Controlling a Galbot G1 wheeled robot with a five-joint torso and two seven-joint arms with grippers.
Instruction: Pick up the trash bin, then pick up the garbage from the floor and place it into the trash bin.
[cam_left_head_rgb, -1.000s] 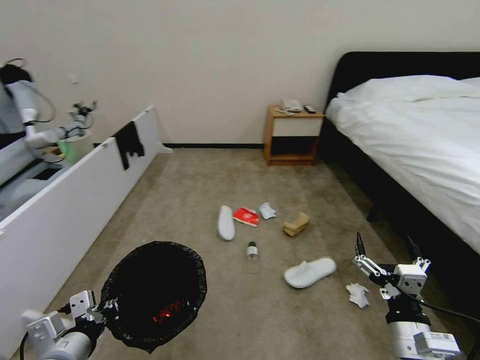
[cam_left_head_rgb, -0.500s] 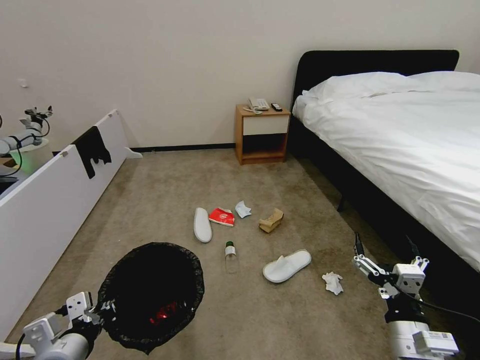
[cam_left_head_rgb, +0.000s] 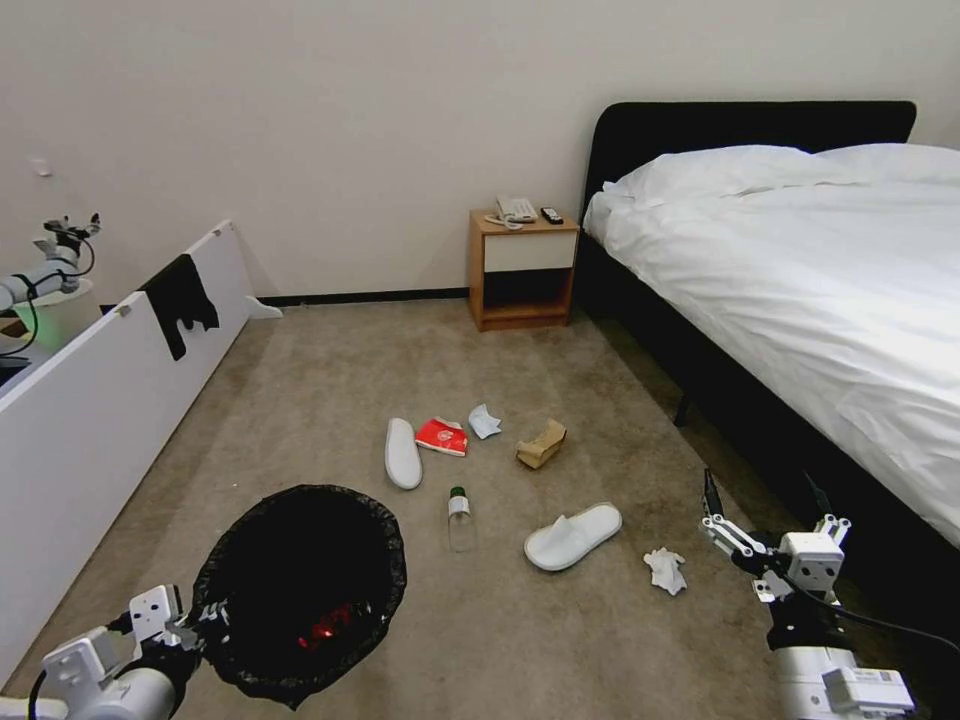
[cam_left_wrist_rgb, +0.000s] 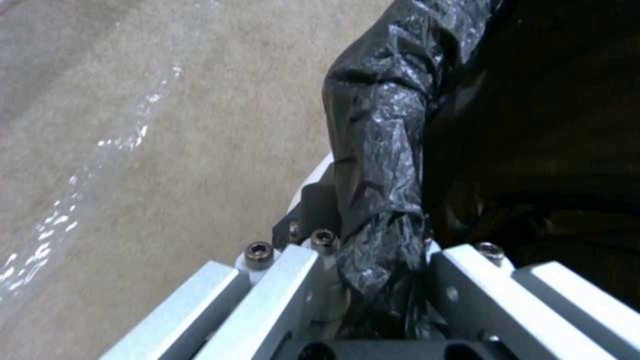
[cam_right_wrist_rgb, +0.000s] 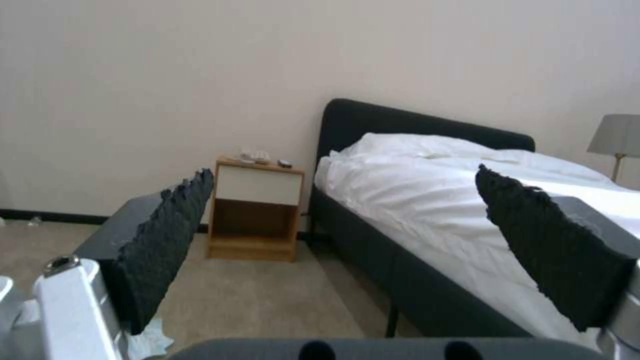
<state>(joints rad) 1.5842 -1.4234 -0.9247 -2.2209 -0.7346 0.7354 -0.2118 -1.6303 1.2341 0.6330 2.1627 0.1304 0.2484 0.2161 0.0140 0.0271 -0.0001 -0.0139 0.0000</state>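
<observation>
Head view, lower left: left gripper (cam_left_head_rgb: 190, 628) clamped on trash bin (cam_left_head_rgb: 300, 590) rim. Right gripper (cam_left_head_rgb: 765, 520) spread wide, empty, above floor (cam_left_head_rgb: 330, 400) near crumpled tissue (cam_left_head_rgb: 665, 568). Probably best handled by keeping bin level, then dropping straight down onto tissue.

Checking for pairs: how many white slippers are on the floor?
2. One slipper lies left of the red packet; the other slipper lies right of the clear bottle, near the crumpled tissue.
</observation>
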